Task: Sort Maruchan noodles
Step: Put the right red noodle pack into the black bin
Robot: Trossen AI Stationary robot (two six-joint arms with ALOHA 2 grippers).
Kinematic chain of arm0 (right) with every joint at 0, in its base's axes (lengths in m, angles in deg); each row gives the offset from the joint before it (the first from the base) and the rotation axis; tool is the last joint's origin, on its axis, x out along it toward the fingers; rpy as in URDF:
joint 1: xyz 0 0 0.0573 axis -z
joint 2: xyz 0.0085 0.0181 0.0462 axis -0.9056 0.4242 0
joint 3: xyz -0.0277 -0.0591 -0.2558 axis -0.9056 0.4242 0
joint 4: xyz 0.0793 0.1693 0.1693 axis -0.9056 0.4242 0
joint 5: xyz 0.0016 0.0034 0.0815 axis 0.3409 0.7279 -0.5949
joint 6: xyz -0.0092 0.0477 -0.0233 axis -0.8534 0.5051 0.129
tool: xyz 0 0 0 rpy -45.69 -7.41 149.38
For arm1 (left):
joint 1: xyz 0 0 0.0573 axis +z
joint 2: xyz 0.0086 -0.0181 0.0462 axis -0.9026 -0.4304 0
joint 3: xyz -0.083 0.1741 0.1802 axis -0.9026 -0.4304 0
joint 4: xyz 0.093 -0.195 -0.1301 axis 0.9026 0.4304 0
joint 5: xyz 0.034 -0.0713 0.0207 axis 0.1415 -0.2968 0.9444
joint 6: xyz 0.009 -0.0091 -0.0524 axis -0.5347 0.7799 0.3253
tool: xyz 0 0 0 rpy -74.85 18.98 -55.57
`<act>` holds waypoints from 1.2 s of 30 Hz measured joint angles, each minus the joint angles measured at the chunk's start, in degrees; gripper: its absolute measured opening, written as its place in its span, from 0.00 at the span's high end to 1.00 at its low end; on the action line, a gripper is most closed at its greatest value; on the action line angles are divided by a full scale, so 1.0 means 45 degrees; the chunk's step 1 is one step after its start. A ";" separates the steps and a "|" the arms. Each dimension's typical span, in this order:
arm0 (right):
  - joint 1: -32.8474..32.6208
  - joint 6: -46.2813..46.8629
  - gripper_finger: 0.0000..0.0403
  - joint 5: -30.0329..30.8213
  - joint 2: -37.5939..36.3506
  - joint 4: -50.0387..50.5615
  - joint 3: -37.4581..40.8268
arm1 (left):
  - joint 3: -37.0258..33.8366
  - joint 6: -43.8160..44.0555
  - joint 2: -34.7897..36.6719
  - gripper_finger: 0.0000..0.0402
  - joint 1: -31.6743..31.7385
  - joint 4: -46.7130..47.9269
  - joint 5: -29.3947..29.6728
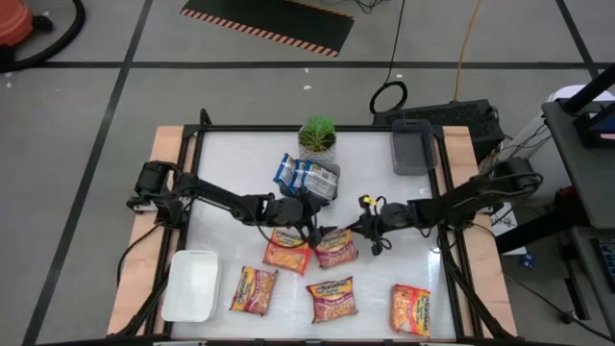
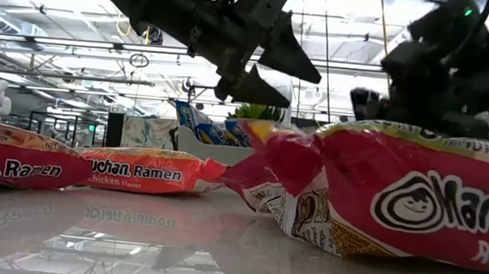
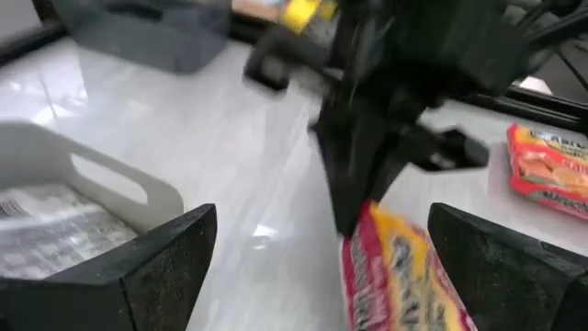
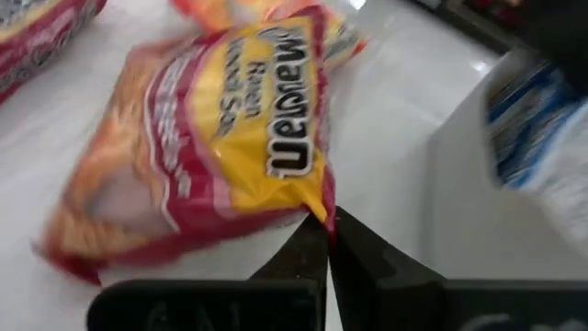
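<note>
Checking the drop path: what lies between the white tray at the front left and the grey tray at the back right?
In the high view, between the white tray and the grey tray lie both grippers and the pink-red packet the right gripper pinches.

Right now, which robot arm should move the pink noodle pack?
Right. The right gripper is already shut on the pink Maruchan packet's corner, while the left gripper hangs open beside it, holding nothing.

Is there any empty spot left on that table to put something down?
Yes: the bare stretch between the plant and the grey tray, and the near-right patch around the lone packet. The middle is crowded, where the left gripper and right gripper meet over packets.
</note>
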 joint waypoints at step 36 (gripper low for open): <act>-0.1148 -0.0130 1.00 0.3896 -0.4246 0.3299 -0.0044 | 0.0000 -0.0365 -0.0029 0.01 -0.0205 0.0606 -0.0199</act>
